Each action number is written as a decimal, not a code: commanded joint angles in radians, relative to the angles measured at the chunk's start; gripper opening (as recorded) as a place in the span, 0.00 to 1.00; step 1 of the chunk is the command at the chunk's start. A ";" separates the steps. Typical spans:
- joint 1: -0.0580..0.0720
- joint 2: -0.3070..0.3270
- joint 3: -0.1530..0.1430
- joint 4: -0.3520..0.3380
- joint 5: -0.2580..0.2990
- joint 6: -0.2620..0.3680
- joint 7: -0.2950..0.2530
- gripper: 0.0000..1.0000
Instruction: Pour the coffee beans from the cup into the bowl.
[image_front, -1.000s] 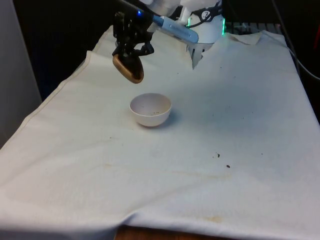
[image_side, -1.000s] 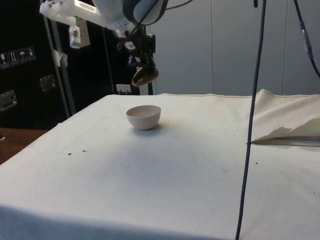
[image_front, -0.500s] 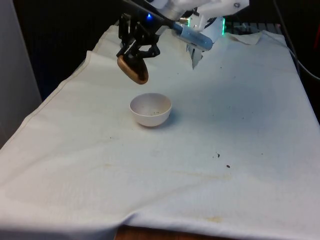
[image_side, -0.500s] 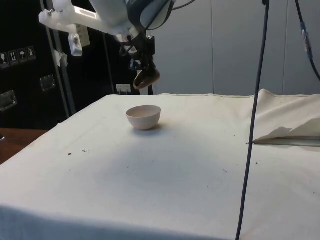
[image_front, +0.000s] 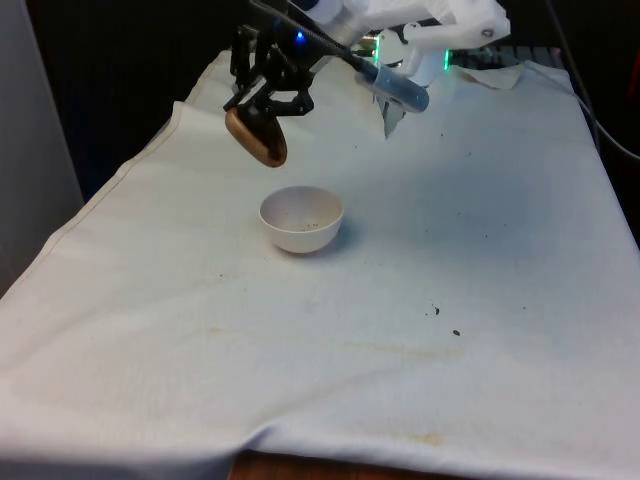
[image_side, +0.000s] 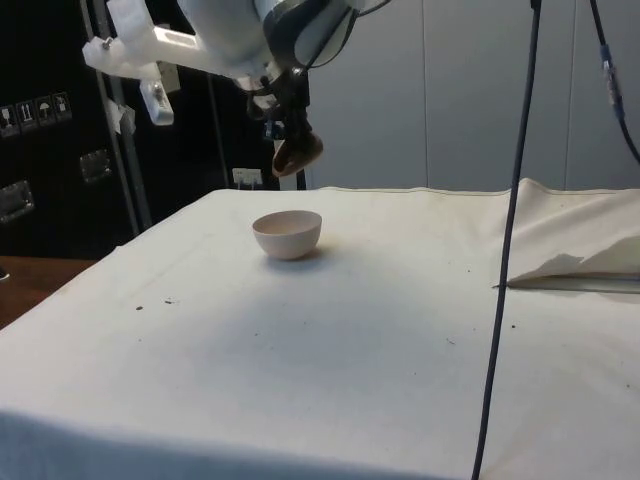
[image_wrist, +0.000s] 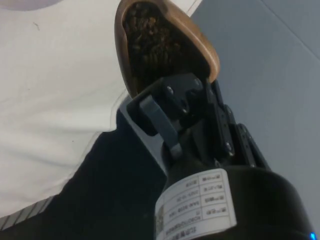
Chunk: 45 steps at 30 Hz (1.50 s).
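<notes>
Jaws pinching rim of brown wooden cup (image_front: 256, 139) — black two-finger gripper (image_front: 266, 104) holds it tilted, above and behind round white bowl (image_front: 301, 219). Dark coffee beans (image_wrist: 150, 45) inside cup — bowl on white cloth (image_front: 420, 260).

Behind the gripper (image_side: 290, 150) hang tall dark cabinets (image_side: 60, 130); beyond it runs a pale grey panelled wall (image_side: 450, 90), and beneath it lies the white cloth-covered table (image_side: 330, 330).
</notes>
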<state>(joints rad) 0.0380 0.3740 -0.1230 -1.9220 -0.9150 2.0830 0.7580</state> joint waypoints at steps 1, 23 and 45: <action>0.002 -0.006 -0.001 -0.008 -0.014 0.008 -0.004 0.00; 0.005 0.006 0.067 -0.016 -0.101 -0.033 0.026 0.00; 0.011 0.030 0.116 -0.046 -0.282 -0.101 0.105 0.00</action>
<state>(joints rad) 0.0450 0.4090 -0.0050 -1.9620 -1.1850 1.9830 0.8620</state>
